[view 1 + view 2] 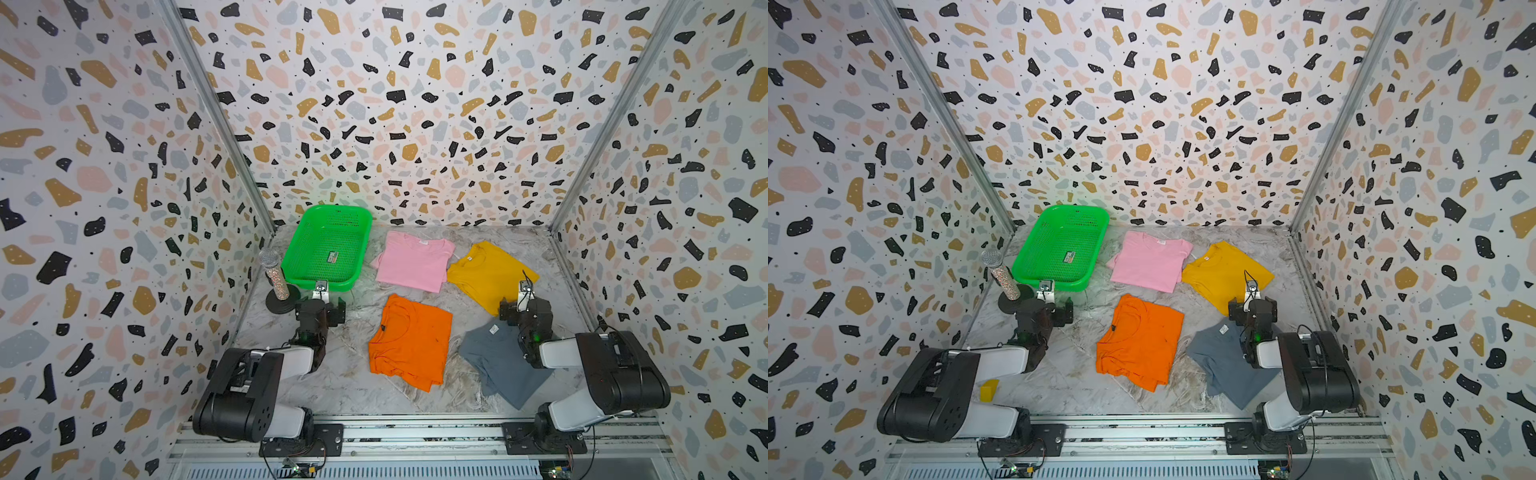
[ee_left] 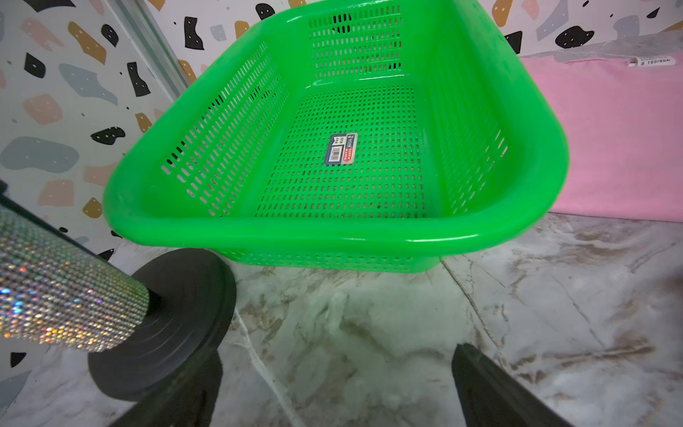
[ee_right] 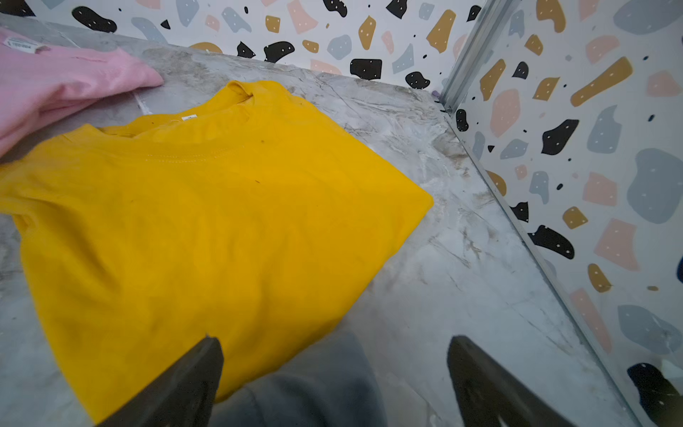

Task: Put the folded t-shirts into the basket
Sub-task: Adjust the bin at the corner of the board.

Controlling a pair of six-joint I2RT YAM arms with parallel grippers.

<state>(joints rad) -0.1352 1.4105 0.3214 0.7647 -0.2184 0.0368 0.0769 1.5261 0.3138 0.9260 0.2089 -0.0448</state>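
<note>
The green mesh basket (image 1: 337, 217) sits at the far left of the marble tabletop (image 1: 345, 374), with only a barcode sticker (image 2: 340, 148) on its floor. All four folded t-shirts lie on the table outside it. The pink t-shirt (image 1: 413, 262) is just right of the basket, and the mustard yellow t-shirt (image 1: 486, 274) is to the right of the pink one, their corners meeting. The orange t-shirt (image 1: 409, 340) lies nearer, in the middle, and the slate grey t-shirt (image 1: 494, 361) is near right, partly under the right arm. The left gripper (image 2: 332, 384) hangs over bare marble just near of the basket's rim, jaws spread wide with nothing between them, beside the black base of a rhinestone microphone (image 1: 274, 270). The right gripper (image 3: 332, 380) is likewise wide apart and empty, above where the yellow shirt's near edge meets the grey one
</note>
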